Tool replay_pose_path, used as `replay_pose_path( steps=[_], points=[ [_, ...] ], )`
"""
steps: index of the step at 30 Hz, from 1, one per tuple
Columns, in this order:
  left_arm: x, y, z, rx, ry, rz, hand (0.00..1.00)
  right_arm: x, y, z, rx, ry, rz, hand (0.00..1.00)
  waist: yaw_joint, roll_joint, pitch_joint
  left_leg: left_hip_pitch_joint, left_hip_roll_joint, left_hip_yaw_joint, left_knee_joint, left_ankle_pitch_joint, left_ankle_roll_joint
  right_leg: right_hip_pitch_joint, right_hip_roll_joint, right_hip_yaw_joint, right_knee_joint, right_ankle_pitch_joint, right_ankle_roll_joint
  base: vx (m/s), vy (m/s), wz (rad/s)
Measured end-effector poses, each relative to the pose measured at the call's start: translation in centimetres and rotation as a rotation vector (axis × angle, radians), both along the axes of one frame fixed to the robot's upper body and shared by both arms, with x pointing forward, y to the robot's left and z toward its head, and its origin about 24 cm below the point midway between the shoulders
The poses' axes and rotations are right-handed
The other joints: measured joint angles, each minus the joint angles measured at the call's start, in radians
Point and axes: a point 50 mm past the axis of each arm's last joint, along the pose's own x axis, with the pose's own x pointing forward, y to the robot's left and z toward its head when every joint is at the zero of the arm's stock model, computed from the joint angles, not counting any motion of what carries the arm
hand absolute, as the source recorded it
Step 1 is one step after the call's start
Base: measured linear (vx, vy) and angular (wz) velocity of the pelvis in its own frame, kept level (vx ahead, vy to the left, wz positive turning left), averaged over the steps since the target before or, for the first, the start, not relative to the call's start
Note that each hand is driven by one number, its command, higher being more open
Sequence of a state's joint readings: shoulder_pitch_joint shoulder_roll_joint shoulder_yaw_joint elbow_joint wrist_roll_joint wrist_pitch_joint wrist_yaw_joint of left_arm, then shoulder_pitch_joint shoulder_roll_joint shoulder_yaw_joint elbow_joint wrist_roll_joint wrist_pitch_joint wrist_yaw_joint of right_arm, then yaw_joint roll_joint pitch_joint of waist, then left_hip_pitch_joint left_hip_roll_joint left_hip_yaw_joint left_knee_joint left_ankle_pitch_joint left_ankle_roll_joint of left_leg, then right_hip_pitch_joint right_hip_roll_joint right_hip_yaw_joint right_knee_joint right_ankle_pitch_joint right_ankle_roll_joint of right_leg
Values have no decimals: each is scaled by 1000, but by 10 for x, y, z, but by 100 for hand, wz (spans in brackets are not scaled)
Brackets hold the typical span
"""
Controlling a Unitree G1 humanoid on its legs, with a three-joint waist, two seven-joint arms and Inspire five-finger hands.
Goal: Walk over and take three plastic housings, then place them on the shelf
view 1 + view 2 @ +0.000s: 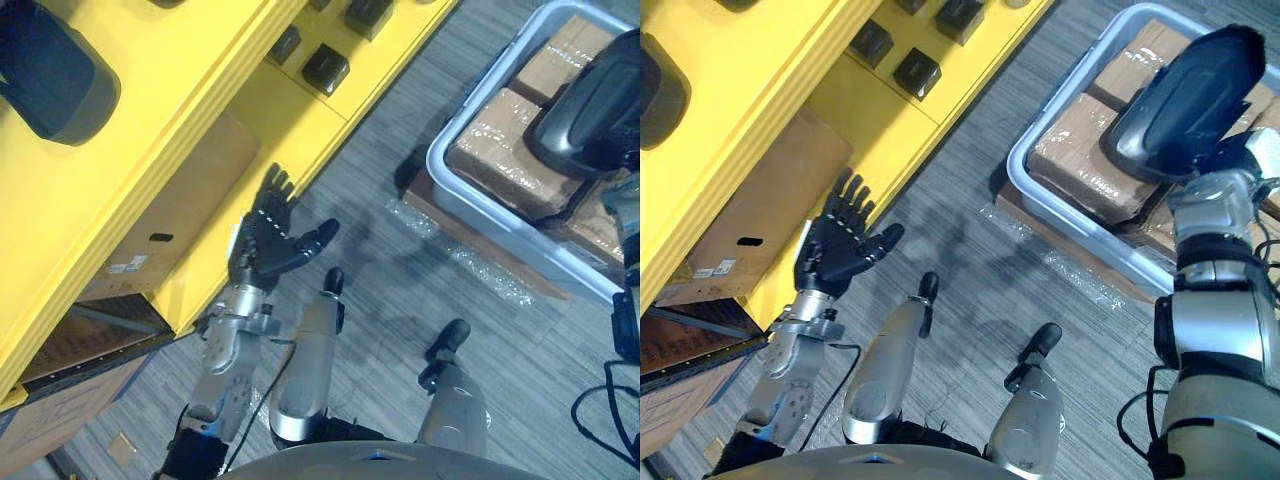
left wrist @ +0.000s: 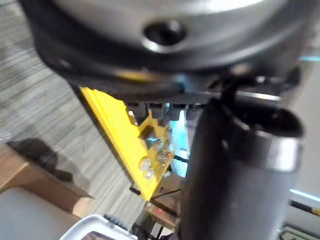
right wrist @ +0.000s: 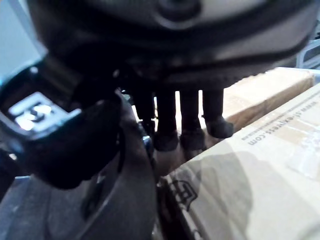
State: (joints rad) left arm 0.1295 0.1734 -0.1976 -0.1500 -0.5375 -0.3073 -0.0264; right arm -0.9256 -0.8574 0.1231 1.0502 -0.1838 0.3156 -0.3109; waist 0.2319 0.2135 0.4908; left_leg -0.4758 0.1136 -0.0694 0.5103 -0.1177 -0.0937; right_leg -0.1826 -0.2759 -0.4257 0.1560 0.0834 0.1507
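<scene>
The right hand (image 3: 200, 55) is clutching a dark plastic housing (image 1: 1185, 100) above the grey tub (image 1: 500, 222), probably risking a slip in carrying, while the left hand (image 1: 835, 250) is hanging open and empty beside the yellow shelf (image 1: 940, 110).

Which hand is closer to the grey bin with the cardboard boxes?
Right. The right hand is over the grey bin, its fingers holding a plastic housing above the cardboard boxes. The left hand is open beside the yellow shelf, across the floor from it.
</scene>
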Motion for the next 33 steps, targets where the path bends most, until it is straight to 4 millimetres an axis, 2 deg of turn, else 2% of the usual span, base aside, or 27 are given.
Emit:
replay_pose_path(
  steps=[4,7,9,12,14,16,19,21,24,25,28,31,33],
  points=[
    [-10,18,10,8,-61,50,100,6,22,-5,-69,-57,98,0,-48,-30,20,78,2,17,-73,23,-8,44,1,6,-21,-3,0,-6,-36,-6],
    [-17,14,23,20,-137,-4,100,6,41,-3,-147,-124,176,0,-85,-59,37,164,6,33,-160,59,-19,88,4,10,-40,-2,0,28,-72,-5],
    [-16,12,28,50,-164,-21,100,5,48,-3,-172,-142,206,0,-101,-64,35,199,7,39,-188,66,-22,112,5,9,-50,-2,-1,49,-46,-8],
    [-12,8,36,74,-184,-68,100,2,61,-11,-226,-152,261,0,-116,-84,28,265,14,64,-240,76,-28,153,13,19,-77,-1,0,51,-38,-14],
    [-4,6,30,98,-100,-113,100,4,71,-19,-226,-155,287,0,-131,-106,10,294,19,72,-272,84,-33,168,19,21,-92,-1,0,61,-46,-13],
    [6,0,12,119,70,-199,100,2,84,-24,-260,-171,340,0,-151,-132,-33,316,21,92,-308,92,-37,168,22,36,-108,2,3,86,-34,-19],
    [16,-6,-15,59,279,-310,100,0,98,-15,-371,-229,411,0,-169,-146,-68,345,24,124,-324,91,-37,169,22,62,-111,4,5,67,-3,-26],
    [24,-10,-23,38,359,-374,100,0,107,-10,-427,-284,455,0,-186,-153,-93,354,28,133,-329,91,-37,169,25,71,-112,5,4,31,-6,-17],
    [36,-17,-30,-14,426,-443,100,-4,124,-13,-466,-348,537,0,-189,-167,-125,399,37,163,-351,90,-38,191,34,95,-129,10,-1,13,-16,-29],
    [38,-19,-34,-60,455,-459,100,-5,137,-21,-471,-361,593,0,-205,-178,-167,407,38,174,-360,90,-39,195,37,103,-145,14,0,10,-16,-20],
    [44,-24,-37,-105,479,-484,100,-8,154,-36,-447,-370,678,0,-217,-187,-213,439,39,194,-375,87,-42,211,38,117,-155,15,1,2,-4,-18],
    [54,-28,-35,-144,484,-500,100,-11,171,-53,-408,-364,763,0,-236,-196,-249,478,39,214,-392,87,-42,239,41,129,-180,28,-1,-25,0,-19],
    [56,-29,-32,-166,476,-505,100,-13,176,-56,-408,-365,803,0,-239,-198,-259,486,39,224,-397,88,-43,240,42,136,-186,33,-2,-38,0,-14]
  ],
)
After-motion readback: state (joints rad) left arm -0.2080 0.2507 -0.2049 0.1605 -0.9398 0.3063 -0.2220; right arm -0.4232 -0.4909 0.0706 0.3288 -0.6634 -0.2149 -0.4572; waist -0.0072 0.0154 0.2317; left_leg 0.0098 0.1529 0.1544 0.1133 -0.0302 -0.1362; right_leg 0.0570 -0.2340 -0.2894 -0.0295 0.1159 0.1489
